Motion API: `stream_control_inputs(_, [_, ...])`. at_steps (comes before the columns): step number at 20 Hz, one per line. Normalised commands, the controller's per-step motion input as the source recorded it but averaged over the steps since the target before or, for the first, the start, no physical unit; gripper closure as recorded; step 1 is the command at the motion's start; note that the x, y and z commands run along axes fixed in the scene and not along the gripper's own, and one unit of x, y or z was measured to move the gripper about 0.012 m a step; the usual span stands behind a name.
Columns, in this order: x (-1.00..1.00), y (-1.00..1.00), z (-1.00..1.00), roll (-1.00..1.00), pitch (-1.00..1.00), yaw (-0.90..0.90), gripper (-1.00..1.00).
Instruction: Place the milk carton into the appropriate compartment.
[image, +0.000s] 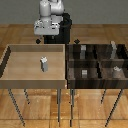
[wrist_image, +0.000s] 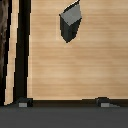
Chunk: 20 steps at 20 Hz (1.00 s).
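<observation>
Exterior view: milk carton upright near the middle of the light wooden tray, touching nothing else. Gripper up at the tray's far rim, well apart from the carton; jaw state impossible to tell here, too blurred. Dark compartment bin butted against the tray on the exterior view's right, four sections, each already holding a small item: grey cube in the near section next to the tray, taller slim box in a far one, others too small to identify. Wrist view: carton seen from above on bare tray floor, off the centreline between the two fingertips showing along the frame edge. Tips set wide apart, nothing between them, so open and empty. Dark tray wall running alongside. Risks, as judgement only: carton much smaller than the gripper, so a descent without re-centring likely clips the peaked top and tips it; narrow footprint makes toppling easy; a pinch on the sloped top probably slips. Later, lift too low and the carton catches the tray wall or bin divider. Similar grey contents across sections, so wrong-compartment drop plausible.
</observation>
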Motion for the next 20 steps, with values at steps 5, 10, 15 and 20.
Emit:
stream_control_inputs(5, [0.6,0.0,0.0,0.0,0.0,0.0,-1.0])
stream_control_inputs(10, [1.0,0.0,0.0,0.0,0.0,0.0,-1.0])
stream_control_inputs(15, [0.2,0.0,0.0,0.0,0.0,-0.41,-1.0])
stream_control_inputs(20, [0.2,0.0,0.0,0.0,0.0,-0.83,-1.0])
